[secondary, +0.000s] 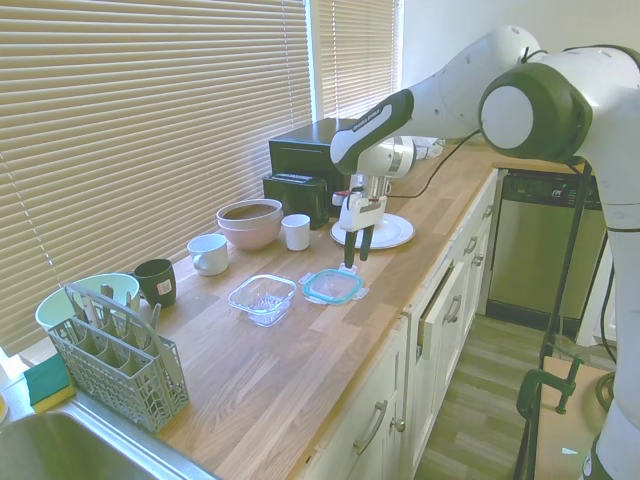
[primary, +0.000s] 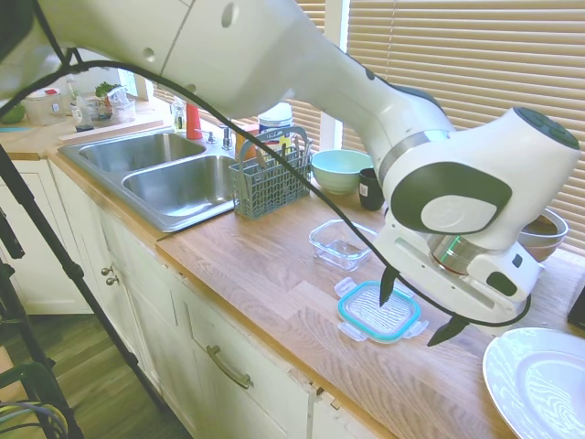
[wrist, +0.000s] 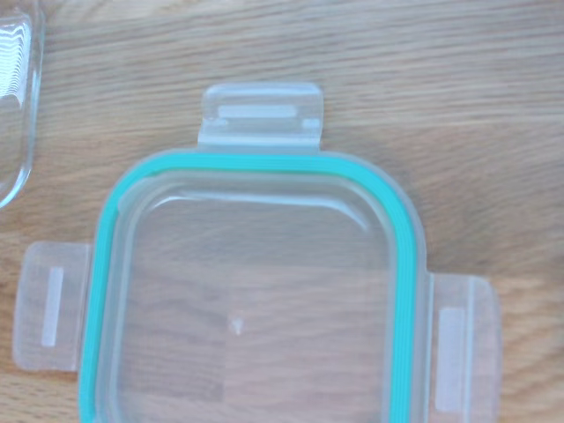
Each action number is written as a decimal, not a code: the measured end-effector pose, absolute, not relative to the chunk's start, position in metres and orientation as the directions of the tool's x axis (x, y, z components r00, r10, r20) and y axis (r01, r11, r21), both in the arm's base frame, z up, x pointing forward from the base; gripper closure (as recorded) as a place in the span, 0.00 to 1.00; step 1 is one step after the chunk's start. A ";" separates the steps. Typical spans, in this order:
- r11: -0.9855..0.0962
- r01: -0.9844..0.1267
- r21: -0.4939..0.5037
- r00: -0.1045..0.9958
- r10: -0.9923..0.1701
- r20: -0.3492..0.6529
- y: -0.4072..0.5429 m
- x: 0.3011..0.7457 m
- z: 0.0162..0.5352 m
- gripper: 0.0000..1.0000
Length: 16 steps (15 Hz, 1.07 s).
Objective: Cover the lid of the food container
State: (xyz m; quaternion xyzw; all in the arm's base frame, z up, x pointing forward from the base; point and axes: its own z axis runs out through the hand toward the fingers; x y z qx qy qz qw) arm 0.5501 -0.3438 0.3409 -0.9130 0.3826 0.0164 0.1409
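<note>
1. The flat square clear plastic lid w/ teal rim seal point(primary: 380, 313) is seen lying flat on the wooden tabletop point(primary: 265, 265), near its front edge.
2. The white arm's two-finger pincer point(primary: 416, 309) is held directly over the lid, pointing down; its dark fingers are spread apart, nothing gripped, one tip over the lid's clear panel, the other past its front-right corner.
3. Whether the tips touch the lid can't be told; in the second ext. view they appear just above it point(secondary: 333, 286).
4. In the wrist view the lid point(wrist: 251, 291) fills the pic, teal seal and three snap tabs visible, wood grain seen through it.
5. The small clear square food container point(primary: 342, 242) is set just beside the lid, towards the sink side, open and apart from it; the two nearly touch at a tab.
6. A white round plate point(primary: 541, 380) lies on the lid's other side, near it.
7. Behind the container a light-green bowl point(primary: 340, 169) and a grey cutlery basket point(primary: 268, 183) are seen.
</note>
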 end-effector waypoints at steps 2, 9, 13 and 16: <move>-0.662 -0.705 -0.256 0.706 -0.692 -0.155 -0.345 0.557 0.333 0.00; -0.630 -0.710 -0.315 0.698 -0.686 -0.204 -0.346 0.573 0.325 0.00; -0.631 -0.706 -0.322 0.703 -0.679 -0.212 -0.345 0.583 0.321 0.00; -0.624 -0.709 -0.328 0.699 -0.681 -0.215 -0.346 0.583 0.321 0.00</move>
